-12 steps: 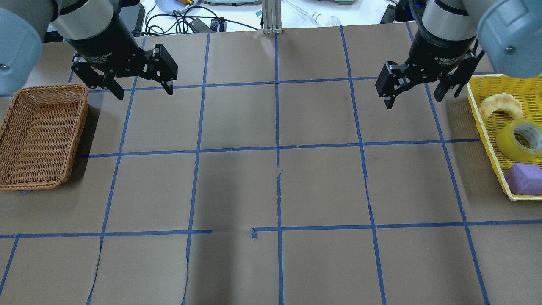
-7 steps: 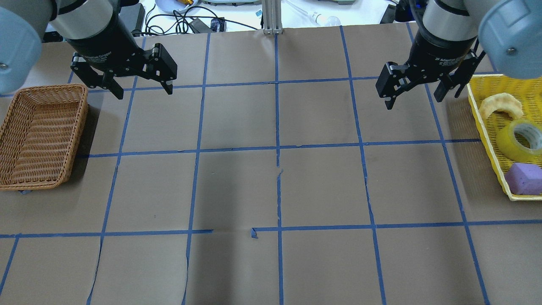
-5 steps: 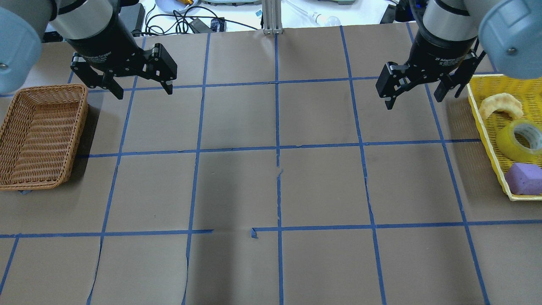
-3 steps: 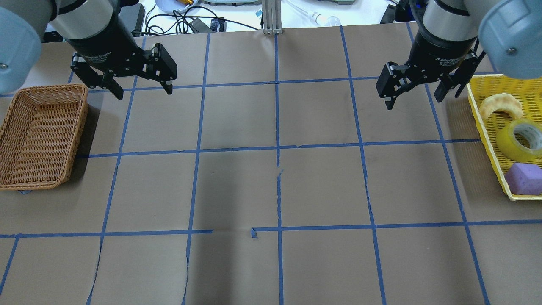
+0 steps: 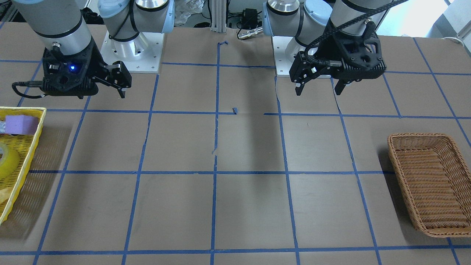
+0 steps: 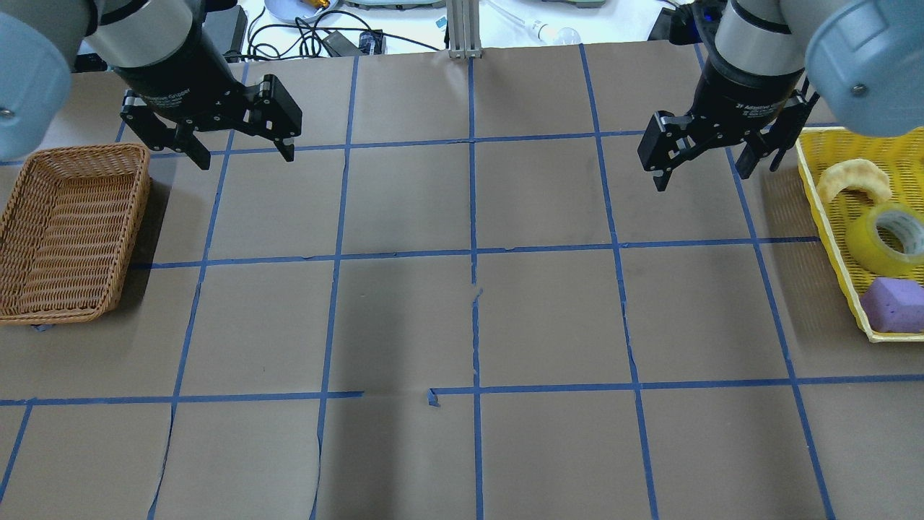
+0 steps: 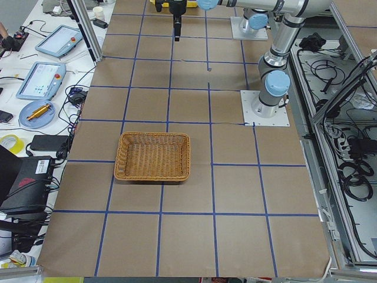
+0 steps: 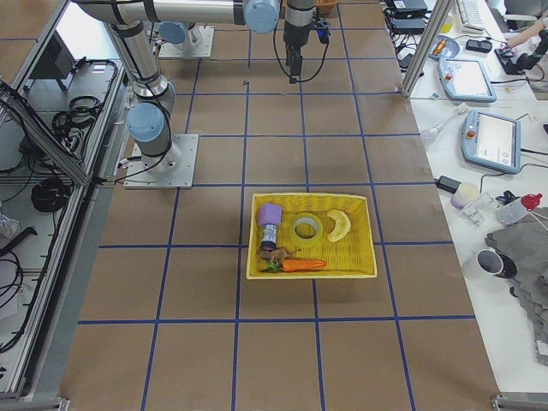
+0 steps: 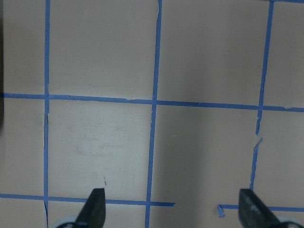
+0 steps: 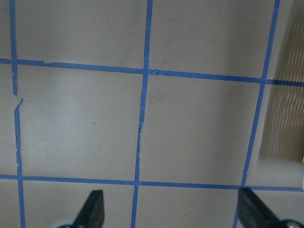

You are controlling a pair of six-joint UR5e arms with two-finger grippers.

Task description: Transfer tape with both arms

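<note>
The yellow tape roll (image 6: 884, 242) lies in the yellow tray (image 6: 830, 209) at the table's right edge, between a pale curved piece and a purple block. It also shows in the front-facing view (image 5: 5, 162) and in the exterior right view (image 8: 306, 228). My right gripper (image 6: 700, 179) is open and empty, above the table just left of the tray's far corner; in its wrist view (image 10: 172, 209) only bare paper lies between the fingertips. My left gripper (image 6: 247, 157) is open and empty, hovering near the far left, beside the wicker basket (image 6: 137, 217). Its wrist view (image 9: 173, 209) shows only paper.
The purple block (image 6: 895, 305) and the pale curved piece (image 6: 852, 180) share the tray with the tape; an orange carrot (image 8: 300, 265) lies along its near side. Brown paper with blue tape grid lines covers the table. Cables and devices lie beyond the far edge.
My right arm has dipped slightly. The left arm, the tape and the baskets have not moved.
</note>
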